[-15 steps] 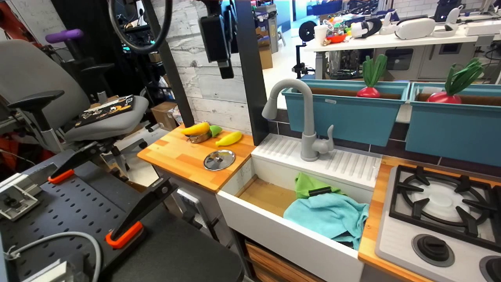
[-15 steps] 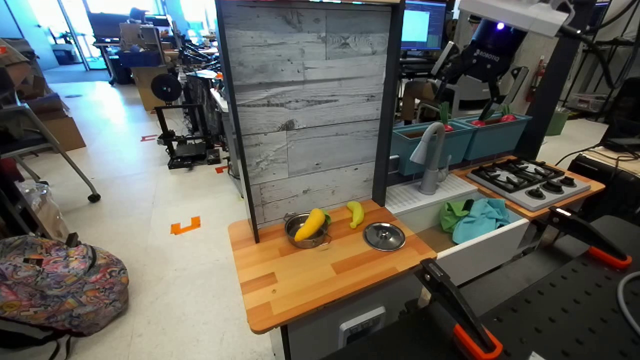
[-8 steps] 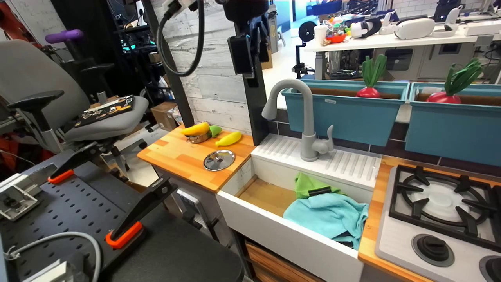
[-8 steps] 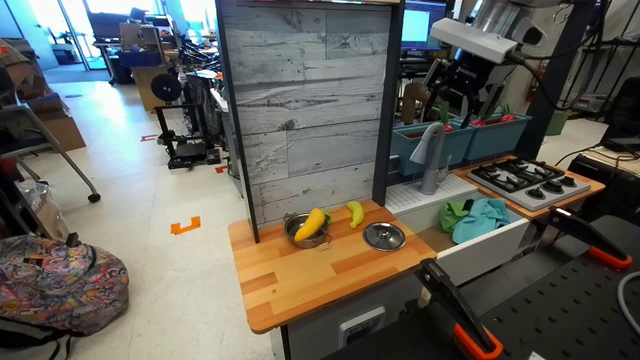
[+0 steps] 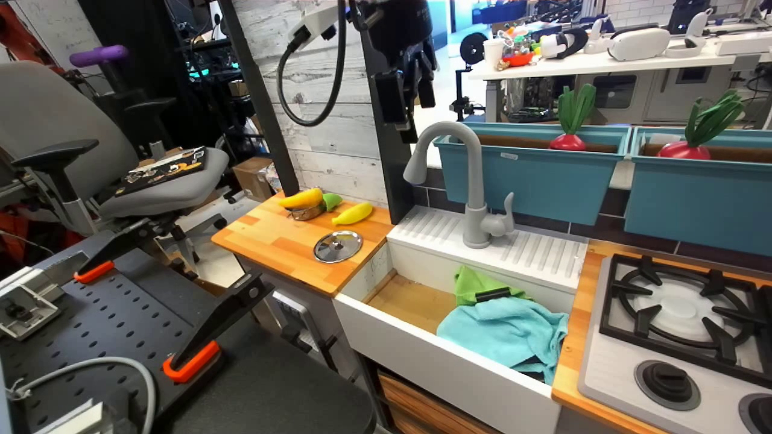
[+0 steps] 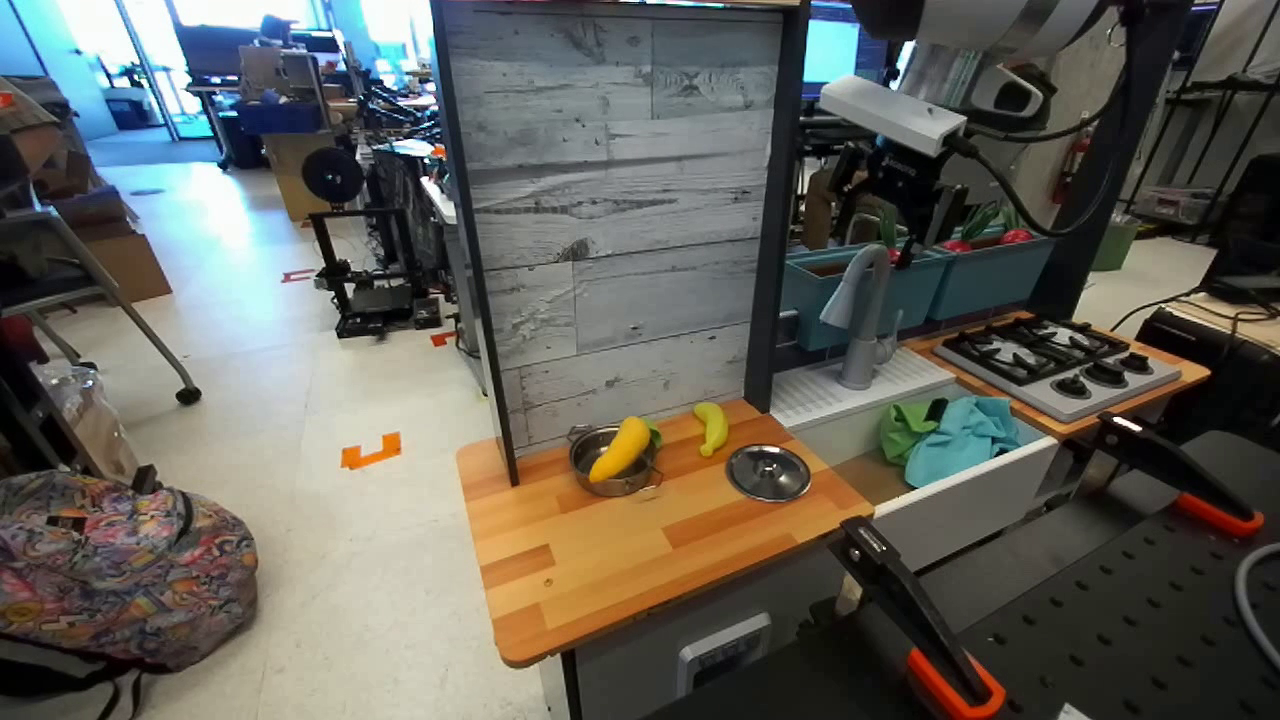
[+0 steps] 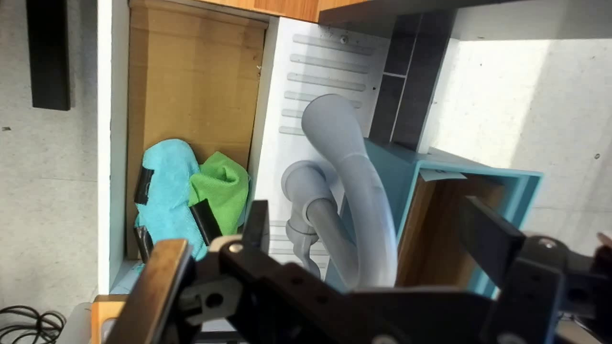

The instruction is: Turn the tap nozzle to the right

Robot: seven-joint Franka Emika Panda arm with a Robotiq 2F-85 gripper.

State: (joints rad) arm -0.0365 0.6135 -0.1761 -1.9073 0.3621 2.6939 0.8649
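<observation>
In both exterior views the white sink [image 5: 446, 371] is seen well below the pincer [image 7: 368, 222]. In the wrist view, a blue planter [image 7: 392, 165] is partly hidden behind one jaw. The upright grey tap nozzle [image 7: 366, 191] is framed between the jaws there, its base lower than the pincer; whether it is touched cannot be told. The pincer itself is released, its jaws held wide apart. Farther beneath it, inside the sink, a blue cloth [image 7: 172, 191] is laid against a green cloth [image 7: 220, 186]. The small side lever [image 7: 301, 236] is set lower than the pincer.

On the wooden counter [image 6: 620, 560], a pot [image 6: 622, 487] with yellow fruit [image 6: 621, 449], perhaps green fruit [image 5: 332, 201] too.
</observation>
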